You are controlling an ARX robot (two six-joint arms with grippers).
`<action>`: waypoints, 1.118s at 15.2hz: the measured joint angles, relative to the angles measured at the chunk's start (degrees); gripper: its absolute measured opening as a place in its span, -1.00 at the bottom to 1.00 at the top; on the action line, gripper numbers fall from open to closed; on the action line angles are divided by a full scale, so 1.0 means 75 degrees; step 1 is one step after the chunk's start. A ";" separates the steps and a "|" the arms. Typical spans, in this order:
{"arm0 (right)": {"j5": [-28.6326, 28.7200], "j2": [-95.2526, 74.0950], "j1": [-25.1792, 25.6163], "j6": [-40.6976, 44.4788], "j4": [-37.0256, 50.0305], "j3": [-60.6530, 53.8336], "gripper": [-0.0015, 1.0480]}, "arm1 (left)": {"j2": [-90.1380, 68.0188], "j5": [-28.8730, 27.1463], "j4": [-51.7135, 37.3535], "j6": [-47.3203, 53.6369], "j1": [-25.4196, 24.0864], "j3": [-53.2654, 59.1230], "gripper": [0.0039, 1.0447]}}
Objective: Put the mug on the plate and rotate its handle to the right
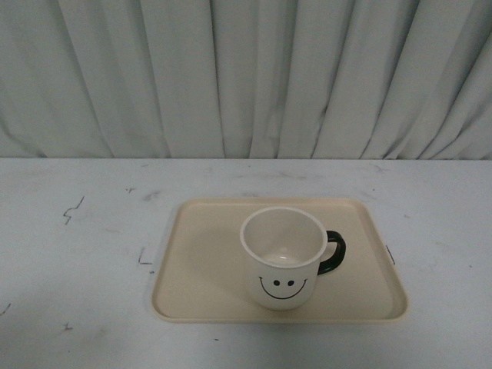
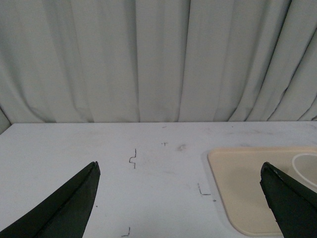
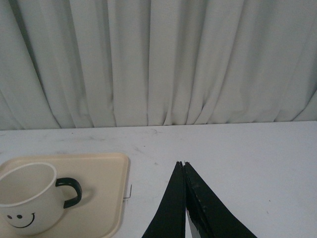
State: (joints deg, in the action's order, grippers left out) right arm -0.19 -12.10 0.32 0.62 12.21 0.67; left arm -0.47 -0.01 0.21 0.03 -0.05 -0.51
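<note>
Left gripper [image 2: 181, 201] stands wide apart above the table [image 2: 99, 148], holding nothing. Plate [image 2: 237, 173] lies near one fingertip; mug [image 2: 308, 166] rim barely visible on it. Curtain [image 2: 158, 59] hangs behind.

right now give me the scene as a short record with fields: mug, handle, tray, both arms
mug: cream-white round mug with black smiley face, upright on the tray, empty
handle: glossy black loop handle, pointing to the robot's right
tray: flat beige rectangular plastic tray on the white table
left gripper: fingers wide apart, holding nothing
right gripper: fingers closed together, holding nothing, off the tray
</note>
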 joint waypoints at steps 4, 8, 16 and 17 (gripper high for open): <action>0.0023 0.1236 0.0000 -0.0003 -0.1647 0.0000 -0.97 | 0.0000 -0.0003 0.0000 0.0000 0.0003 0.0000 0.88; 0.0023 0.1580 0.0000 -0.0003 -0.1658 0.0000 -0.72 | 0.0000 0.0000 0.0000 0.0000 0.0003 0.0000 0.88; 0.0023 0.1582 0.0000 -0.0012 -0.1655 0.0000 0.87 | 0.0000 0.0000 -0.0003 0.0000 0.0003 0.0000 0.88; 0.0023 0.1582 0.0000 -0.0009 -0.1655 0.0000 0.87 | 0.0000 0.0000 0.0000 0.0000 0.0000 0.0003 0.88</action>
State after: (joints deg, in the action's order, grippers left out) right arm -0.01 -0.23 0.32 0.56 -0.21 0.67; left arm -0.47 -0.01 0.21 0.03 -0.05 -0.49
